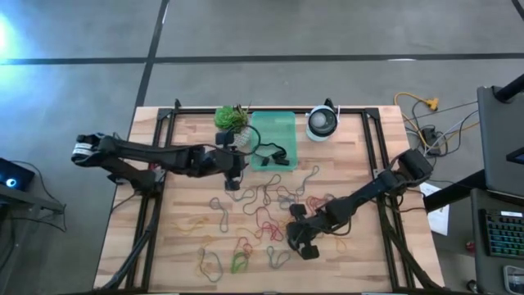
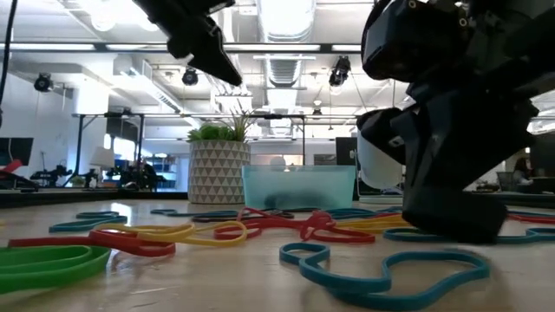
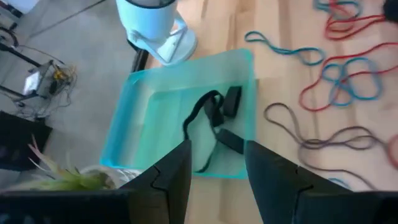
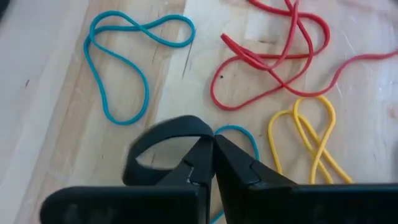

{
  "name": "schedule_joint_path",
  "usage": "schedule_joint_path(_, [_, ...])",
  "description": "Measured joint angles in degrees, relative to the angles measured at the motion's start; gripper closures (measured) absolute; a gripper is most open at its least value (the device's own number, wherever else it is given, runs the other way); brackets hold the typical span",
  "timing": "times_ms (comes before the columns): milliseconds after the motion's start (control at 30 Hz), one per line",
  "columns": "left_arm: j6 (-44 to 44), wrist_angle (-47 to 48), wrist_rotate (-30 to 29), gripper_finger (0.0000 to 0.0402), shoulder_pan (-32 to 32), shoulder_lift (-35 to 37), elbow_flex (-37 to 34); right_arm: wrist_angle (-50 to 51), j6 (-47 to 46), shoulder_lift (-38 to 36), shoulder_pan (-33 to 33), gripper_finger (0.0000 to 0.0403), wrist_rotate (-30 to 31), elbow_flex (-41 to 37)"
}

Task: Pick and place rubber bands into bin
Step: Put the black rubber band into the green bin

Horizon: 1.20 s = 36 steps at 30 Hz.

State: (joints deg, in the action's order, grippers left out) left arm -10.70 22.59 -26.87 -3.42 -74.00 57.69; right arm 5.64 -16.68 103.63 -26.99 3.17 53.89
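Right now my right gripper [image 4: 213, 163] is down at the table among the scattered rubber bands [image 1: 262, 215], at the near right of the pile, and my fingers are pinched together on a black band [image 4: 163, 138] whose loop bulges out to one side of the tips. A blue band [image 4: 124, 68] lies loose close by, with red [image 4: 273, 59] and yellow [image 4: 311, 140] ones just beyond it, none of them caught in my grip as far as I can see. The bin [image 1: 273, 139] sits at the far side of the table, between the potted plant [image 1: 232, 120] and the round white device [image 1: 322, 123], well apart from where I am. My left gripper [image 3: 214, 171] hangs above the bin's near edge with its fingers spread and nothing between them; black bands [image 3: 214, 121] already lie inside the bin. I judge the step in hand to be the pick: the band is gripped but not yet lifted clear. Next I need a straight lift so the floppy loop comes free without dragging its neighbours, then a carry across the pile to the bin. My left arm would be in the way there, so it should clear off first.
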Motion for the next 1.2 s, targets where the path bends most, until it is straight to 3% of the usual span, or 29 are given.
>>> schedule_joint_path(233, [7.05, 12.55, 0.09, 0.0267, -3.20, 1.66, -0.80, 0.57, 2.10, -4.19, -0.02, 0.0394, 0.29, 0.13])
schedule_joint_path(467, [11.70, 11.84, 1.39, 0.0267, -6.38, 2.20, -7.89, 0.22, 11.38, -10.18, 0.54, 0.0394, 10.35, 0.13])
schedule_joint_path(833, [20.15, 10.78, 2.57, 0.0267, -11.85, 2.29, -14.44, 2.83, 16.29, -13.56, 4.18, 0.0394, 12.51, -0.05])
schedule_joint_path(1067, [21.08, 4.30, 2.64, 0.0267, -14.25, 2.21, -16.49, 3.36, 20.56, -13.56, 10.63, 0.0394, 29.19, -0.81])
schedule_joint_path(1200, [21.11, 1.16, 2.69, 0.0267, -15.58, 2.07, -16.87, 2.26, 21.86, -13.56, 16.94, 0.0394, 31.39, -0.81])
